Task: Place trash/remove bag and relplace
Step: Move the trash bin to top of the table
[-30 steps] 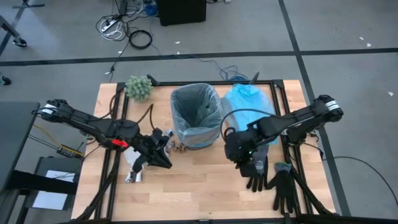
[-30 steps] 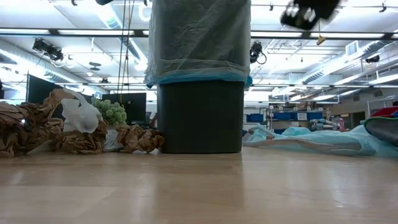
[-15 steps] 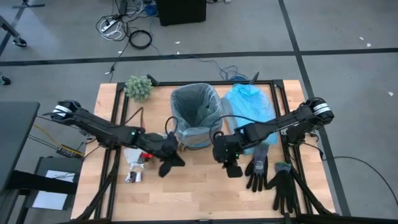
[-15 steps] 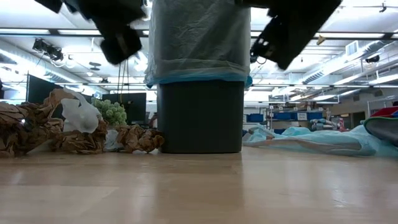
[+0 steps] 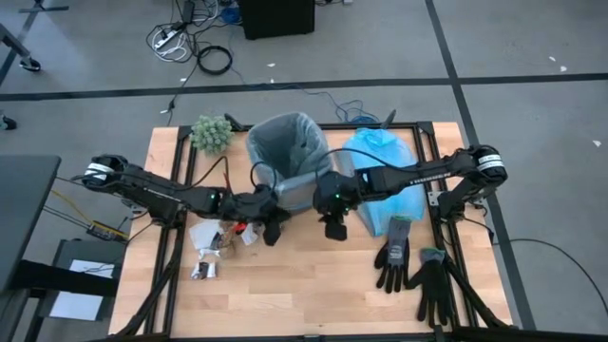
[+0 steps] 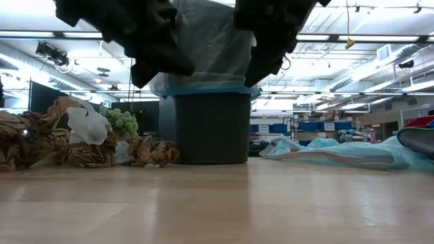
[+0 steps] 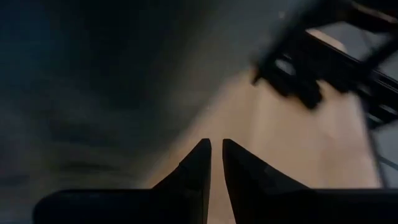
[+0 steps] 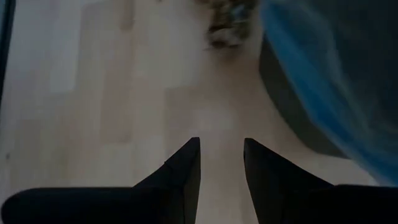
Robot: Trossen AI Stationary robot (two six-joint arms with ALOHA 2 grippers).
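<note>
Both arms have closed in beside the bin (image 5: 288, 157); left end effector (image 7: 211, 163) nearly closed, right end effector (image 8: 221, 165) parted, both empty. We judge the bag (image 5: 296, 135) light, slippery; pinch its rim.

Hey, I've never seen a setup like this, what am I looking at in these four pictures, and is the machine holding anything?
It is a robot with two dark jointed arms at a wooden table. One picture looks straight down, one looks level from the tabletop, and two come from cameras on the wrists.

The left gripper and right gripper flank the black bin, which wears a thin grey-white plastic liner. Neither holds anything: the left fingers are nearly shut, the right fingers apart.

Also on the table: crumpled paper trash, a green fuzzy clump, a light-blue plastic bag and black gloves.
</note>
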